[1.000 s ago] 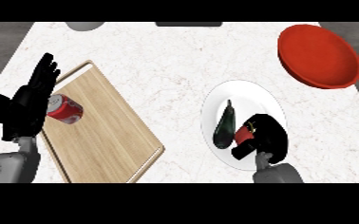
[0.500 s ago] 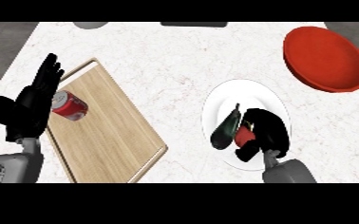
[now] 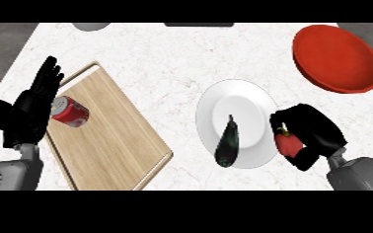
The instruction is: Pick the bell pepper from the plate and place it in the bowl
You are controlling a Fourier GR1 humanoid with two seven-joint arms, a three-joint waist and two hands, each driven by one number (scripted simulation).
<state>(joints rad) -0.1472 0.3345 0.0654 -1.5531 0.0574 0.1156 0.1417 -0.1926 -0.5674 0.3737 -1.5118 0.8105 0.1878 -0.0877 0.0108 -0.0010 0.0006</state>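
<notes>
1. The pepper [image 3: 287,144] is off the plate [image 3: 241,103]. A second ago it lay on the white surface under the right hand [image 3: 313,131]; now it sits just past the plate's right rim.
2. The pick looks done, and the carry to the red bowl [image 3: 331,59] (up and right, well apart) remains.
3. The right hand's fingers and thumb curl round the pepper, with the forearm entering at the lower right.
4. The left hand [image 3: 33,106] rests flat-fingered and empty at the left edge.
</notes>
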